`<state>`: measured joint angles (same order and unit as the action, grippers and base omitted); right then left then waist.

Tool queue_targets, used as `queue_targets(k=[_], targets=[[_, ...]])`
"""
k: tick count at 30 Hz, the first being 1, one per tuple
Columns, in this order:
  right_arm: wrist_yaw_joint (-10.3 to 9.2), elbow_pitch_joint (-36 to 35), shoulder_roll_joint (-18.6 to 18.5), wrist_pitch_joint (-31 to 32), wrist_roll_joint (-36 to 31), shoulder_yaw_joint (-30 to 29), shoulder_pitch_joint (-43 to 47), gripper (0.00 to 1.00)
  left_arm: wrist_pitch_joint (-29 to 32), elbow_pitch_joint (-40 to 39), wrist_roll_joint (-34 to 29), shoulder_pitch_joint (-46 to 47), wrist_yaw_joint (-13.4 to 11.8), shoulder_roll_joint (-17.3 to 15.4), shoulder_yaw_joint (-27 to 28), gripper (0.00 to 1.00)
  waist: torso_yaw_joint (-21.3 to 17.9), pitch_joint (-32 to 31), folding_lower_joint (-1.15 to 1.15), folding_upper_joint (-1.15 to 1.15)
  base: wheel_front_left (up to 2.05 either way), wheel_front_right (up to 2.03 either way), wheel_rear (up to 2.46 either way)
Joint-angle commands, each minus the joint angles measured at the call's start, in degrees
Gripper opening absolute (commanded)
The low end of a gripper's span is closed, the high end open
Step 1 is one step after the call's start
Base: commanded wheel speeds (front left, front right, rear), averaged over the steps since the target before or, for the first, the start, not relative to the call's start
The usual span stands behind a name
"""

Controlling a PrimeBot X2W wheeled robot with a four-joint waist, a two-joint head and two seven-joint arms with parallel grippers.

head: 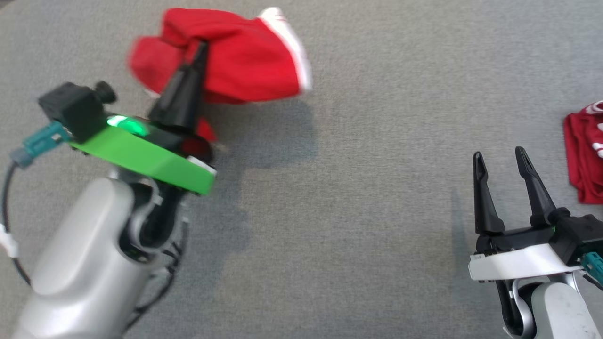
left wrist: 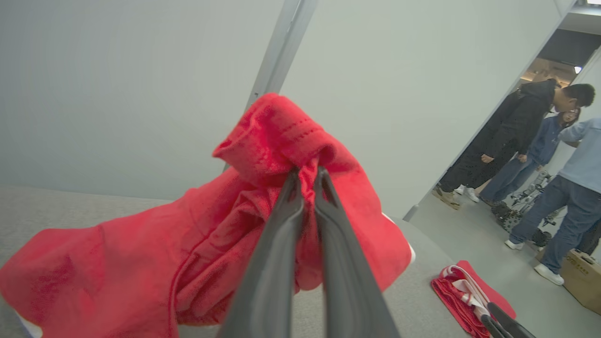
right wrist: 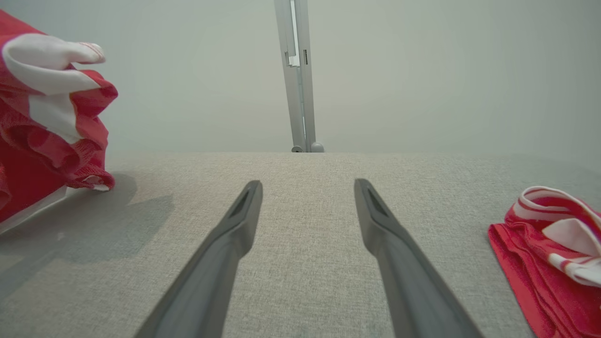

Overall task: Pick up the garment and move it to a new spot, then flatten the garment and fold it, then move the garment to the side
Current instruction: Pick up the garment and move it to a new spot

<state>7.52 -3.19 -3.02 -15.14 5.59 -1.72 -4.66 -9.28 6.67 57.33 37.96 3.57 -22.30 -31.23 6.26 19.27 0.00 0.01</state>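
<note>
At the left, the left gripper (left wrist: 305, 174) is clenching a bunched fold of the red garment (head: 249, 56). The garment is hanging crumpled over the far left part of the grey table (head: 377, 212), showing a white band along its right edge and casting a shadow beneath. Further right, the right gripper (head: 500, 157) is resting spread and empty. A second red-and-white cloth (head: 584, 155) is lying at the right edge. The left wrist view is also showing people (left wrist: 516, 141) standing beyond the table.
</note>
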Motion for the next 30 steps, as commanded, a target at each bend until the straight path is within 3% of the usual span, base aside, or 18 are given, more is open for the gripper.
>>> queue_targets(k=[1, 7, 11, 13, 16, 24, 30], targets=[[-0.07, 0.1, -0.1, 0.0, 0.4, -0.4, 0.9, 1.0, 0.7, -3.1, 0.7, -1.5, -0.9, 0.8, -0.4, 0.0, -3.2, -3.4, 0.0, -0.01, 0.0, 0.0, 0.0], [-0.07, 0.0, 0.1, 0.0, 2.2, -1.5, 1.8, 1.0, 4.2, -19.6, 7.7, -6.8, -4.8, 7.7, -4.0, 0.0, -5.6, -4.4, 0.0, -0.01, 0.0, 0.0, 0.0], [-0.06, -0.2, 0.1, 0.0, 3.1, -2.2, 2.0, 1.0, 4.7, -22.4, 13.5, -10.2, -5.4, 12.7, -6.3, 0.0, -6.8, -4.1, 0.0, -0.01, 0.0, 0.0, 0.0], [-0.06, -0.3, 0.1, 0.0, 3.3, -2.3, 1.9, 1.0, 4.3, -20.6, 16.6, -12.6, -5.1, 15.1, -7.0, 0.0, -7.2, -3.8, 0.0, -0.01, 0.0, 0.0, 0.0], [-0.06, -0.1, 0.1, 0.0, 3.5, -2.3, 1.5, 1.0, 3.0, -15.3, 17.7, -14.4, -4.8, 16.0, -7.1, 0.0, -7.9, -3.4, 0.0, -0.01, 0.0, 0.0, 0.0], [-0.06, 0.3, 0.1, 0.0, 3.9, -2.4, 1.2, 1.0, -0.9, 4.3, 14.7, -13.6, -4.5, 14.1, -5.0, 0.0, -8.1, -2.6, 0.0, -0.01, 0.0, 0.0, 0.0], [-0.06, 0.9, 0.1, 0.0, 3.9, -2.2, 0.9, 1.0, -1.5, 16.1, 12.5, -12.1, -2.2, 12.9, -5.8, 0.0, -8.0, -2.7, 0.0, -0.01, 0.0, 0.0, 0.0]])
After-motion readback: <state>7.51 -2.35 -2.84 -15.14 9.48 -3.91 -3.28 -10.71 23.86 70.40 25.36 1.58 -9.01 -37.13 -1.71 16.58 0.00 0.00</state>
